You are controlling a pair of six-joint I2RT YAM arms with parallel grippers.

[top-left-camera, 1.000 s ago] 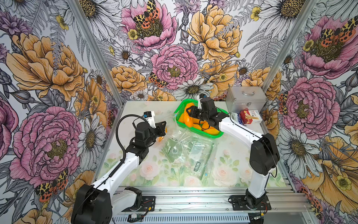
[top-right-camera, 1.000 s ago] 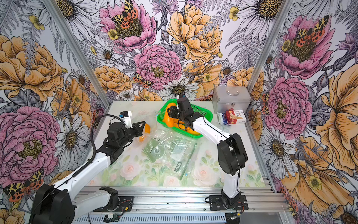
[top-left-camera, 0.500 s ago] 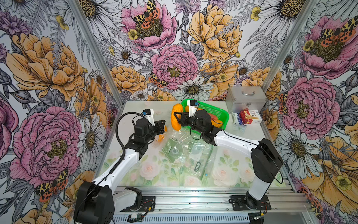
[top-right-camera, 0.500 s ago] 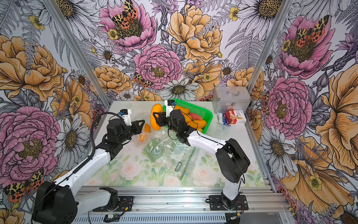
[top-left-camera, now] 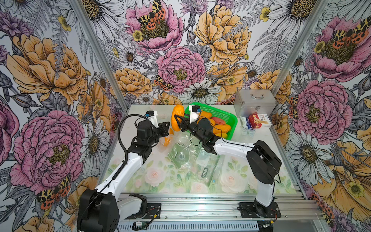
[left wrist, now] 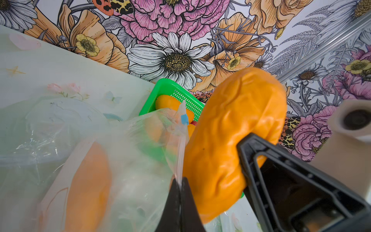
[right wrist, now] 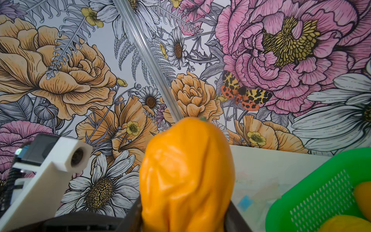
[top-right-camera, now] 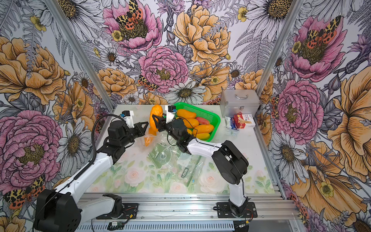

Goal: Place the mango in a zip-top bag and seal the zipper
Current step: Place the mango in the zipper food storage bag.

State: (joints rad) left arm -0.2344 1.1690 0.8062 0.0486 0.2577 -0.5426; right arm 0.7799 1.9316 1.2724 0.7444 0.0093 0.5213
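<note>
An orange mango (top-left-camera: 177,114) (top-right-camera: 156,115) hangs upright above the table's far middle, with my right gripper (top-left-camera: 177,123) (top-right-camera: 156,122) shut on its lower part. In the right wrist view the mango (right wrist: 186,172) fills the gap between the black fingers (right wrist: 135,215). Just left of it, my left gripper (top-left-camera: 167,128) (top-right-camera: 145,126) (left wrist: 179,181) is shut on the raised rim of a clear zip-top bag (left wrist: 130,160) (top-left-camera: 170,138). The bag's blue slider (left wrist: 184,119) sits on the zipper strip next to the mango (left wrist: 230,140). An orange shape (left wrist: 88,180) shows through the plastic.
A green basket (top-left-camera: 220,114) (top-right-camera: 202,114) with several mangoes stands right behind the right gripper. A silver case (top-left-camera: 254,102) and small boxes (top-left-camera: 259,121) are at the back right. More clear bags (top-left-camera: 180,156) (top-left-camera: 208,170) lie flat mid-table.
My right gripper has lifted the mango out of the basket and carried it left, up to the bag's rim. The basket settled back. The left gripper has kept hold of the bag.
</note>
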